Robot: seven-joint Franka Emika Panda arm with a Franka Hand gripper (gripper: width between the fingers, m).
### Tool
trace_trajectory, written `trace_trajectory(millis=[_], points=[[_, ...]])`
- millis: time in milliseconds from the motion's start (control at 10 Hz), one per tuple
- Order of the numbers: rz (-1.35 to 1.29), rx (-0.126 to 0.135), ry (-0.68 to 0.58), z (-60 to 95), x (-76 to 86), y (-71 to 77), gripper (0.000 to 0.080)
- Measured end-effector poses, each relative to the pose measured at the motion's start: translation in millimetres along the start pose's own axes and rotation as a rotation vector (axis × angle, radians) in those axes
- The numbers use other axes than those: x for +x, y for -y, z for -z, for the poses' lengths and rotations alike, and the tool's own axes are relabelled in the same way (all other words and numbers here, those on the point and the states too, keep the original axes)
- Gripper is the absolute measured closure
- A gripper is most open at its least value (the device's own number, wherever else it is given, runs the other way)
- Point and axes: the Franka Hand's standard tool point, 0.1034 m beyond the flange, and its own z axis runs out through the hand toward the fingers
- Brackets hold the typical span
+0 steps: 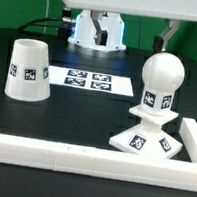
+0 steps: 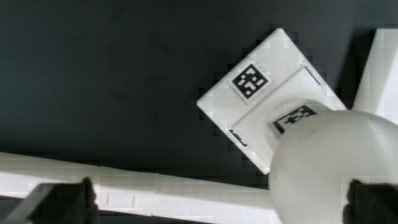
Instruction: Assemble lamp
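The lamp's flat square base (image 1: 141, 142) lies at the exterior view's right, against the rail corner. The round-headed bulb (image 1: 160, 78) stands upright on it. The tapered shade (image 1: 29, 69) stands apart at the exterior view's left, wide end down. In the wrist view my gripper (image 2: 217, 203) is open and empty. The bulb's head (image 2: 338, 160) lies below it, close to one finger (image 2: 374, 200), and the base (image 2: 267, 85) shows beyond. In the exterior view one dark finger (image 1: 167, 35) hangs just above the bulb.
The marker board (image 1: 88, 82) lies flat at the table's middle back. A long white rail (image 1: 79, 157) runs along the front and turns up the right side (image 1: 194, 137). It also shows in the wrist view (image 2: 143, 178). The arm's white mount (image 1: 99, 28) stands behind.
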Motion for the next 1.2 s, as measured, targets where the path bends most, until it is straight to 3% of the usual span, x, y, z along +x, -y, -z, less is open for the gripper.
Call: trace_trajectory(millis=[300,500,1000,1100,1200], points=[[0.092,0.004,0.019,-4.1,-60.7,-46.4,0.0101],[0.075,0.014,0.036,-9.2,-88.3,-80.8,0.0101],[0.075,0.014,0.037,-11.2,-92.3,-84.3,0.0101],[0.075,0.014,0.036,-14.9,-100.7,-88.4,0.0101],[0.059,0.025,0.051,-19.4,-120.8,-86.4,0.0101]])
